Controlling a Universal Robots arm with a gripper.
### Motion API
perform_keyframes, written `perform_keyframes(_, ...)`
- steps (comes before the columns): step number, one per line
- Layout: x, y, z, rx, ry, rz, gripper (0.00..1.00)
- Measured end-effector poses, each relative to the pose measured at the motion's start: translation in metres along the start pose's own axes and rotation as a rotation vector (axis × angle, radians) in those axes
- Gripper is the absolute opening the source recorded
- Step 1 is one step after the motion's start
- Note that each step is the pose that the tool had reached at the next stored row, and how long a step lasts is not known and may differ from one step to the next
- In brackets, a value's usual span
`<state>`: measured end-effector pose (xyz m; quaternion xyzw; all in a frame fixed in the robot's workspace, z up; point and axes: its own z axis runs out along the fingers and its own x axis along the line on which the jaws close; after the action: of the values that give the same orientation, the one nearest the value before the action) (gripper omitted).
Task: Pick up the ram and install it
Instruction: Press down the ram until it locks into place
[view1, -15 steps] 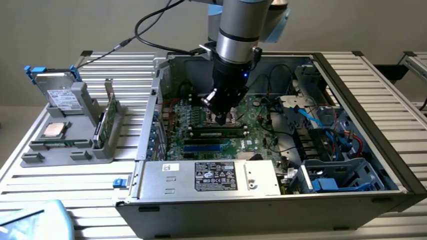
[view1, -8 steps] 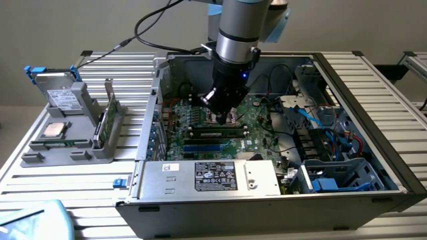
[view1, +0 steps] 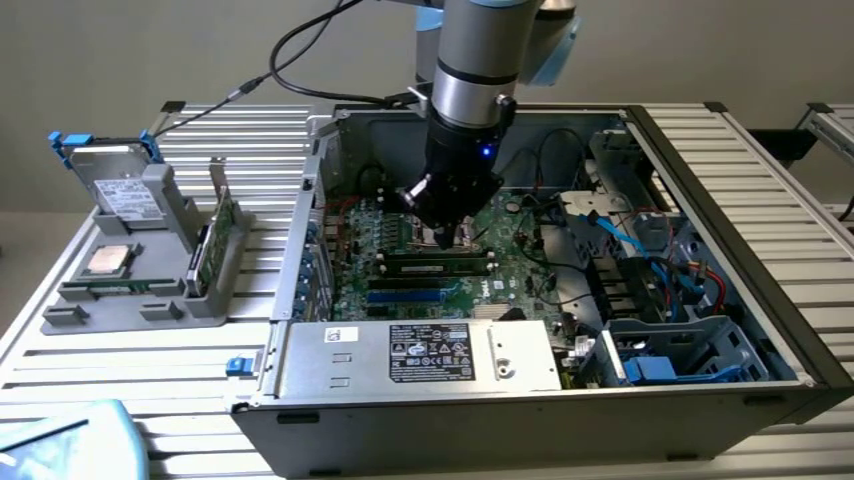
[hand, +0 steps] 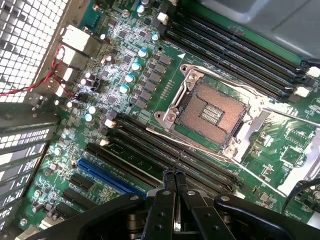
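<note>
The ram (view1: 430, 266), a narrow green stick with black chips, sits along a memory slot on the motherboard (view1: 514, 275) inside the open computer case. My gripper (view1: 447, 243) reaches down into the case just behind the ram, over the board. In the wrist view the gripper (hand: 174, 176) is shut, its two black fingertips pressed together with nothing between them, just above the long black memory slots (hand: 150, 147). Whether the tips touch the ram I cannot tell.
The bare processor socket (hand: 210, 112) lies open beside the slots. The grey power supply (view1: 420, 355) and blue cables (view1: 654, 245) crowd the case. A grey holder (view1: 127, 290) at the exterior view's left carries a silver chip (view1: 110, 258), a bracketed green card (view1: 214, 235) and a drive (view1: 118, 185).
</note>
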<state>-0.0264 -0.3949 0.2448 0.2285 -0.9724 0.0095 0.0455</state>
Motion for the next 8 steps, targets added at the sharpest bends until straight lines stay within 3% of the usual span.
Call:
perform_keyframes(4,0.0000,0.0000,0.0000,-0.0013,-0.0066,0.046,0.10)
perform_keyframes(8,0.0001,0.0000,0.0000,-0.0045,-0.0082,0.093,0.10)
